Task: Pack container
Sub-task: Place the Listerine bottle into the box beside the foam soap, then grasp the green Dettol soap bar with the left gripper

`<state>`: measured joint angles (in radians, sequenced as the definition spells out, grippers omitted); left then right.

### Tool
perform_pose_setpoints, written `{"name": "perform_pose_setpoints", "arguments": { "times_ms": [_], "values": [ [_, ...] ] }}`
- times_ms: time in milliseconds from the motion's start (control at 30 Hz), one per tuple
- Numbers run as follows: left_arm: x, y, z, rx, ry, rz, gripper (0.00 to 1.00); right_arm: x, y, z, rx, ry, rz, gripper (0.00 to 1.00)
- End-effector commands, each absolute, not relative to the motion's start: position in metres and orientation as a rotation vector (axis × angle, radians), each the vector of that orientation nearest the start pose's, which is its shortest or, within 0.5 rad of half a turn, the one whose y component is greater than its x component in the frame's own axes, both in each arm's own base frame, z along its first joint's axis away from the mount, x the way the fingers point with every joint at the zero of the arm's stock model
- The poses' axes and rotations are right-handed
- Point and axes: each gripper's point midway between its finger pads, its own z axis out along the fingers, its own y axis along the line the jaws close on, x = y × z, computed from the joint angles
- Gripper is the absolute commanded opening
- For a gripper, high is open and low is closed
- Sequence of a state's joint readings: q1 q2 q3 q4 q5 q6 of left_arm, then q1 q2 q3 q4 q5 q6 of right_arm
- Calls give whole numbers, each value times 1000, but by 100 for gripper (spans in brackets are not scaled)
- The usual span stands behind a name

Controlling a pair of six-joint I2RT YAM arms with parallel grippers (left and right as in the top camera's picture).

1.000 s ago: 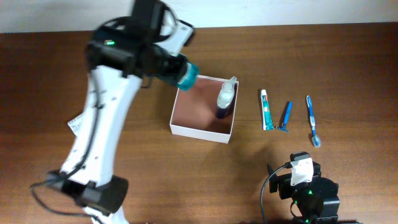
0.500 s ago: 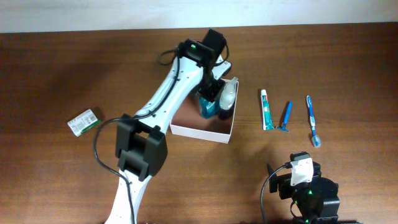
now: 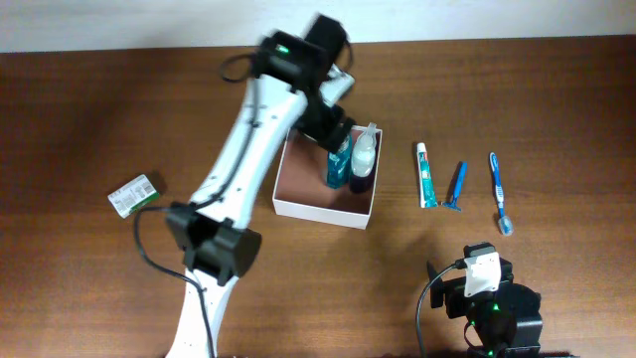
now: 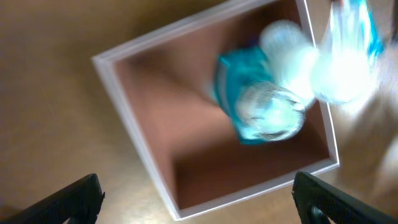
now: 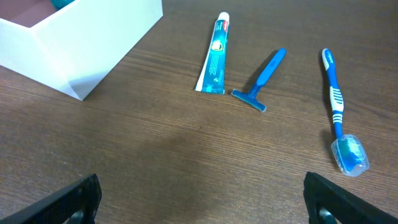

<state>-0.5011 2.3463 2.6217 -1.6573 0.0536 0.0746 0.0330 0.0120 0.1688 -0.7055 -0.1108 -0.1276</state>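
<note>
The container (image 3: 310, 189) is a white square box with a reddish-brown inside, at mid-table. A teal bottle (image 3: 338, 165) stands in its right half, against a pale clear bottle (image 3: 363, 155). My left gripper (image 3: 333, 129) hovers open just above the box's far side, apart from the teal bottle. In the left wrist view the container (image 4: 155, 124), teal bottle (image 4: 261, 109) and pale bottle (image 4: 292, 56) lie below, and the left gripper (image 4: 199, 205) has nothing between its fingers. My right gripper (image 3: 484, 268) rests open near the front edge; in its own view the right gripper (image 5: 199, 199) is empty over bare wood.
Right of the box lie a toothpaste tube (image 3: 425, 176), a blue razor (image 3: 456, 186) and a blue toothbrush (image 3: 499, 192); the right wrist view shows the tube (image 5: 214, 53), razor (image 5: 261, 81) and toothbrush (image 5: 339, 112). A green packet (image 3: 133, 194) lies far left.
The left arm carried the teal bottle into the box, set it beside the pale bottle and opened its jaws. The right arm has stayed still.
</note>
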Motion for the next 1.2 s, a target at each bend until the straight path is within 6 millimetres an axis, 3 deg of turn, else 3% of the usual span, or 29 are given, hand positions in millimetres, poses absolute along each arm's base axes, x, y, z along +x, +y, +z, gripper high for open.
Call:
{"name": "perform_pose_setpoints", "arguments": {
  "times_ms": [0,33,67,133,267,367,500,633,667,767,800,900,1000,1167],
  "values": [
    [433,-173,253,621,2715,-121,99,197,24,86,-222,2103,61,99],
    [435,-162,260,584,2705,-120,99,197,24,86,-222,2103,61,99],
    [438,-132,277,489,2684,-109,99,197,24,86,-221,2103,61,99],
    [441,-98,290,375,2670,-94,99,197,24,86,-222,2103,61,99],
    [442,-32,298,156,2682,-55,99,197,24,86,-222,2103,61,99],
    [440,15,278,-37,2758,-34,99,197,24,86,-222,2103,61,99],
    [426,67,225,-185,2922,40,99,197,24,86,-222,2103,61,99],
    [421,91,163,-63,3024,-26,99,197,24,86,-222,2103,61,99],
    [417,100,136,-27,3058,-39,99,197,24,86,-222,2103,61,99],
    [407,111,101,59,3099,-38,99,197,24,86,-222,2103,61,99],
    [404,121,80,91,3102,-22,99,197,24,86,-222,2103,61,99],
    [405,134,60,210,3072,-3,98,197,24,86,-222,2103,61,99],
    [413,145,55,256,3023,25,95,197,24,86,-222,2103,61,99],
    [415,147,46,401,2996,25,91,197,24,86,-222,2103,61,99]
  ]
}}
